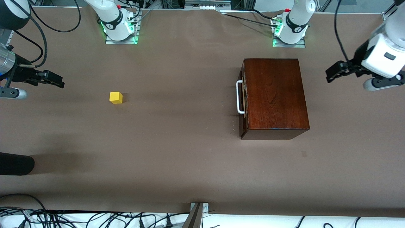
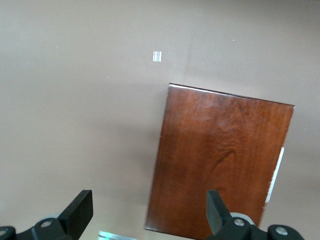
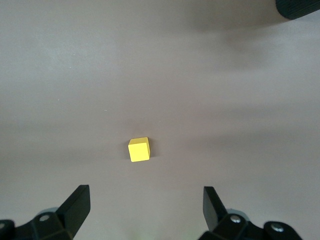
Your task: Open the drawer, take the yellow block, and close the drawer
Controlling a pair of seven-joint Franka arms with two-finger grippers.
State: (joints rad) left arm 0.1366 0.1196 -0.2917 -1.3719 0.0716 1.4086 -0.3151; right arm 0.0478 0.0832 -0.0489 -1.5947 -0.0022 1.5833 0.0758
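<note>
A: Item one, markings. Are we reading any?
B: We are finding no legible writing; only a small pale patch (image 1: 304,154) is showing on the brown table cover (image 1: 190,158), nearer the front camera than the box.

A: Item two, what is hidden?
B: The mahogany box (image 1: 274,95) is sitting toward the left arm's end, its drawer (image 1: 242,98) pushed in, so we are seeing only the dark front and the white loop handle (image 1: 239,97). The tray is concealed. A black object (image 1: 15,164) is being cut off at the right arm's end.

A: Item three, the yellow block (image 1: 116,97)?
B: A plain bright cube, lying on the cover toward the right arm's end, well apart from the box.

A: The claws?
B: The left gripper (image 2: 149,210) is hanging beside the box, fingers spread wide, holding nothing. The right gripper (image 3: 146,205) is hovering near the block, likewise spread and empty.
</note>
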